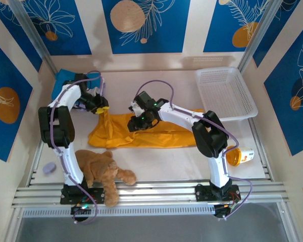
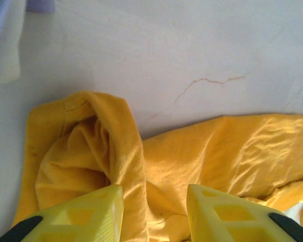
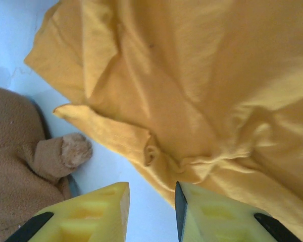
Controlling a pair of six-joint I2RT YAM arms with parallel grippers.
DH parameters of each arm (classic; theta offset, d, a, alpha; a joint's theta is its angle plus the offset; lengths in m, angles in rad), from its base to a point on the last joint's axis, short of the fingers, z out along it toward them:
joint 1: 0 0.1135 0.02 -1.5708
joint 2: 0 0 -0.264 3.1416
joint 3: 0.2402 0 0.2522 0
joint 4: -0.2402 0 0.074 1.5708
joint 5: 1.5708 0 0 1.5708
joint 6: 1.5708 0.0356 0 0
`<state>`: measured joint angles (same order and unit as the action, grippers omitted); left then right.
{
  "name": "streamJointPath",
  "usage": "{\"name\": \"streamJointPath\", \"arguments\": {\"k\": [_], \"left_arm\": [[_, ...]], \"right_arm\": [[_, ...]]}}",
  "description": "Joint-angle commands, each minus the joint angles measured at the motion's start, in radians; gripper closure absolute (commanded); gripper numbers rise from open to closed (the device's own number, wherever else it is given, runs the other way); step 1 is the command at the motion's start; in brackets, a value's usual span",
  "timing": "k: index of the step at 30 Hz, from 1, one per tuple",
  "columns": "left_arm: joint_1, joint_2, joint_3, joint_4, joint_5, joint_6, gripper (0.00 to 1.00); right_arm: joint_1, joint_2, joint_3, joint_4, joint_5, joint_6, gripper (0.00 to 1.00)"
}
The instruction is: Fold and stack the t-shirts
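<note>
Teddy [image 1: 103, 171], mustard tee [image 1: 141, 133], cup [image 1: 239, 156], white basket [image 1: 224, 93]

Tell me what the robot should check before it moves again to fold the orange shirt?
1. Left end effector gripping the orange shirt: cannot tell; its fingers stand apart with a fold between them.
2. Right end effector free of the shirt: ok; open, bare table between its fingers.
3. Shirt lying flat: not ok; bunched and wrinkled.
4. Teddy off the shirt: ok, though close beside it.
5. Cup away from the shirt: ok; it lies off to the right.
</note>
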<state>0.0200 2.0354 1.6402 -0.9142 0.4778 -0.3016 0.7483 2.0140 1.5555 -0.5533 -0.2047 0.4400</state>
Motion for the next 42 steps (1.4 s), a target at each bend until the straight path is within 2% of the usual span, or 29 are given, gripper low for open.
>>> {"name": "streamJointPath", "arguments": {"k": [1, 6, 10, 15, 20, 24, 32, 38, 42], "left_arm": [[-0.02, 0.043, 0.061, -0.08, -0.085, 0.038, 0.63], [-0.032, 0.037, 0.075, -0.104, -0.195, 0.071, 0.63], [-0.034, 0.058, 0.084, -0.12, -0.206, 0.085, 0.67], [-0.034, 0.069, 0.078, -0.091, -0.152, 0.08, 0.82], [-0.034, 0.06, 0.073, -0.061, -0.109, 0.077, 0.86], [-0.033, 0.054, 0.078, -0.057, -0.122, 0.08, 1.0], [-0.029, 0.029, 0.084, -0.063, -0.136, 0.083, 1.0], [-0.029, 0.013, 0.045, -0.057, -0.132, 0.084, 0.8], [-0.029, 0.006, 0.01, -0.034, -0.124, 0.075, 0.75]], "right_arm": [[-0.063, 0.006, -0.002, -0.005, -0.004, 0.029, 0.68], [-0.132, 0.055, 0.01, 0.008, -0.025, 0.07, 0.68], [-0.172, 0.098, 0.025, 0.015, -0.041, 0.088, 0.68], [-0.216, 0.13, 0.026, 0.044, -0.077, 0.119, 0.68], [-0.246, 0.128, -0.007, 0.071, -0.098, 0.14, 0.69], [-0.259, 0.114, -0.053, 0.093, -0.102, 0.149, 0.69], [-0.277, 0.068, -0.148, 0.14, -0.113, 0.173, 0.69], [-0.277, 0.05, -0.171, 0.15, -0.119, 0.175, 0.69], [-0.277, 0.048, -0.173, 0.15, -0.119, 0.172, 0.69]]}}
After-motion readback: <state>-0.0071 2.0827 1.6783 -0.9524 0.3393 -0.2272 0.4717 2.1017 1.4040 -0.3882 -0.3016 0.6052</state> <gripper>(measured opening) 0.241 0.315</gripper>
